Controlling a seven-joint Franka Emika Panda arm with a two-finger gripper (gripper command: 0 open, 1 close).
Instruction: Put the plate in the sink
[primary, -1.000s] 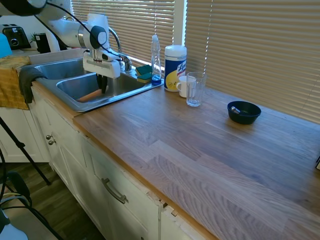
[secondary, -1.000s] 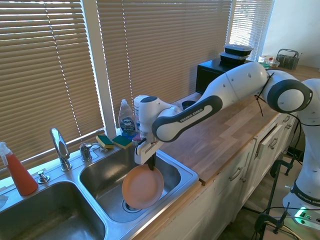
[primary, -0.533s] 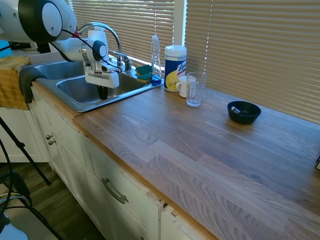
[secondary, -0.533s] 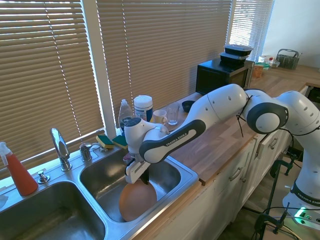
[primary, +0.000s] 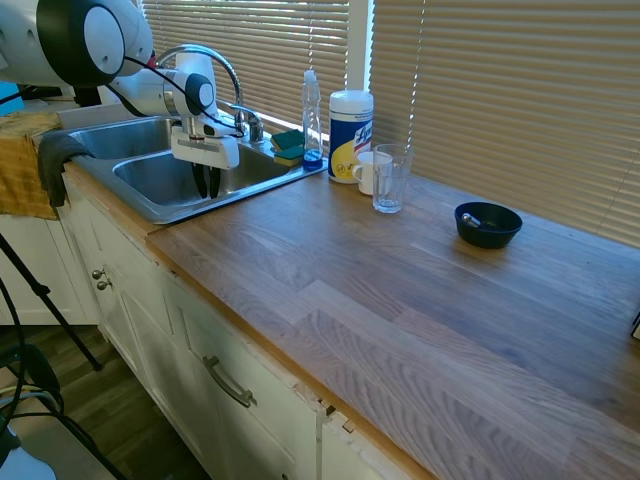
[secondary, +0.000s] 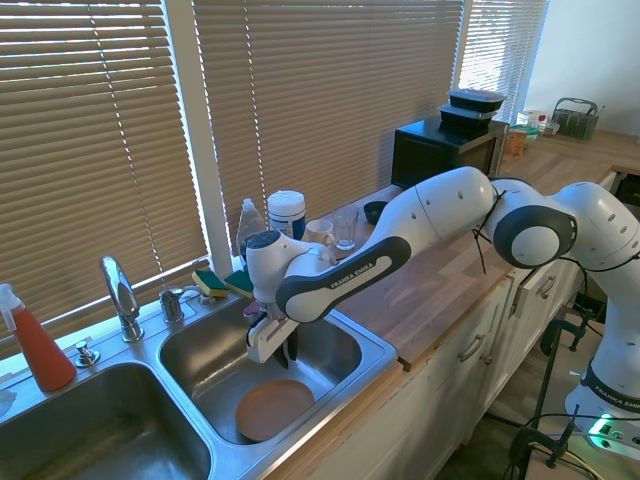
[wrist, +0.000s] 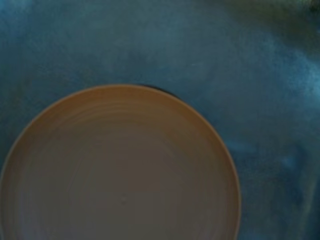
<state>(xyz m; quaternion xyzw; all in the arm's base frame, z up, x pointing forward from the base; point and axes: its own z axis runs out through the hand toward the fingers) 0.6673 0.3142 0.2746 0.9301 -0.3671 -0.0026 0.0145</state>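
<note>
The plate (secondary: 274, 408) is lying flat on the floor of the sink (secondary: 345, 375), in the basin adjoining the worktop (primary: 400, 290). The jaws are hanging released above it, holding nothing.

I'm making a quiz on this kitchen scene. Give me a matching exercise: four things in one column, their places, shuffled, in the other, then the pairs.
Things:
1. plate
2. gripper
3. dark blue bowl
4. sponges

Places:
A. on the wooden countertop, near the blinds
B. lying flat on the floor of the sink
C. on the sink's back rim, near the soap bottle
D. above the plate, apart from it

Pairs: 1-B, 2-D, 3-A, 4-C
</note>
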